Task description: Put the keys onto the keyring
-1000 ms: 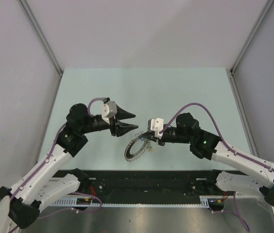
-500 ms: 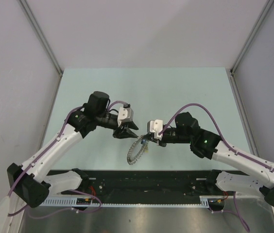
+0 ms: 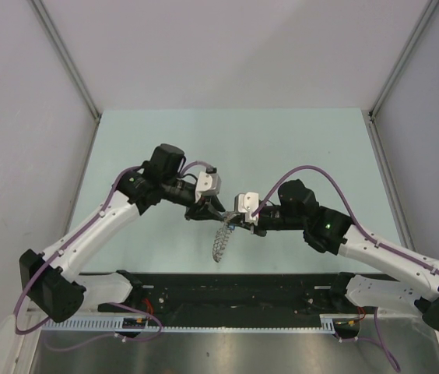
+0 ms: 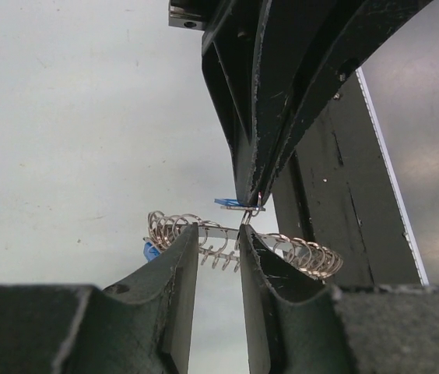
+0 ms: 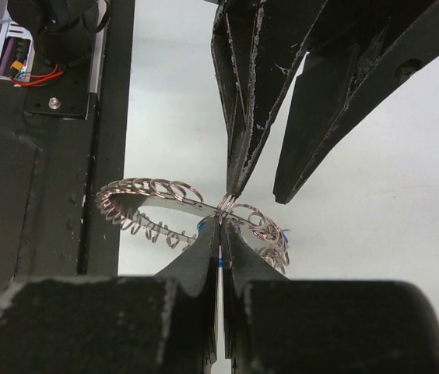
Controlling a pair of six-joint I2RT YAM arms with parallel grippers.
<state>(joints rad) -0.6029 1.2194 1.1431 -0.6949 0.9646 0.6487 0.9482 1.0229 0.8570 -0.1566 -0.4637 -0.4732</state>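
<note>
Top external view: left claw (image 3: 216, 213) and right claw (image 3: 233, 224) meet tip to tip over the middle of the pale green desk (image 3: 282, 148).
Large silver coiled-metal keyring (image 3: 221, 243): held edge-on just below the two claws, its lower end towards the arm bases.
Right claw: pinched fully together on the keyring's upper rim, with a sliver of blue plastic showing between its fingers.
Left claw: parted by a narrow gap, fingertips in front of the keyring's flat band right beside the right claw's tip; whether they press it cannot be told.
Small blue plastic key head (image 4: 151, 251): tucked against the keyring's coils, beside the left claw's finger in the left wrist view.
</note>
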